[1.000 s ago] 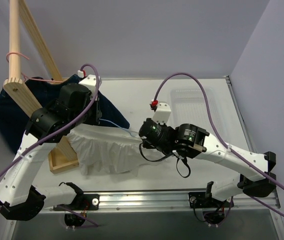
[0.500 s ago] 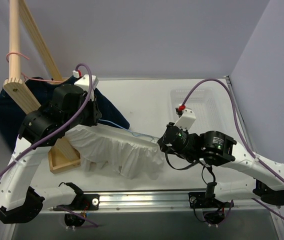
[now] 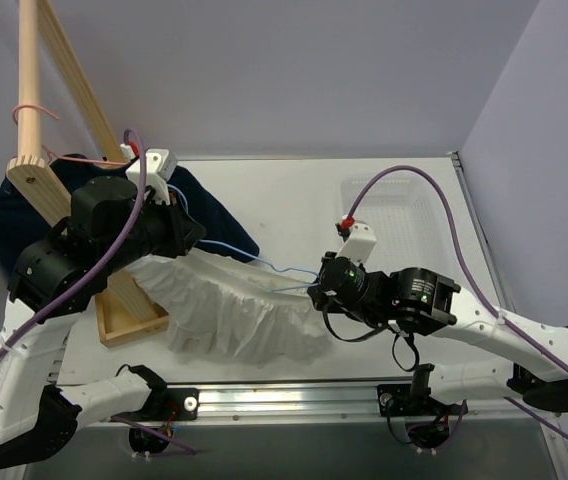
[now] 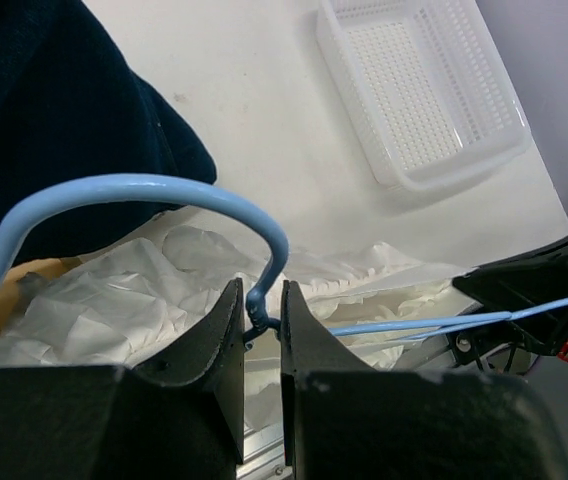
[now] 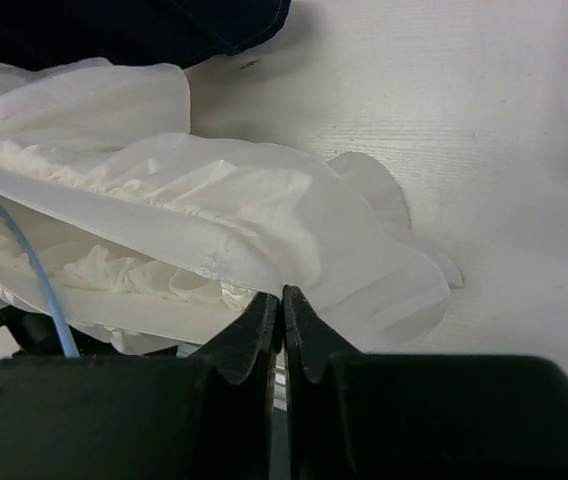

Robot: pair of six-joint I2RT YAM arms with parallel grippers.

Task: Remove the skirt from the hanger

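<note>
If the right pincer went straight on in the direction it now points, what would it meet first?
The skirt: the right pincer is shut on its white fabric, and more of it lies bunched directly ahead.

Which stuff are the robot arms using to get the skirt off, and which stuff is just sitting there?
For the job:
white ruffled thin-fabric skirt
light-blue wire hanger
left gripper, pinching the hanger
right gripper, pinching the skirt

Just lying about:
dark navy garment
white perforated plastic basket
wooden rack
thin pink wire hanger

The skirt (image 3: 234, 310) lies between the denim garment (image 3: 216, 215), left, and basket (image 3: 384, 181), right.
</note>
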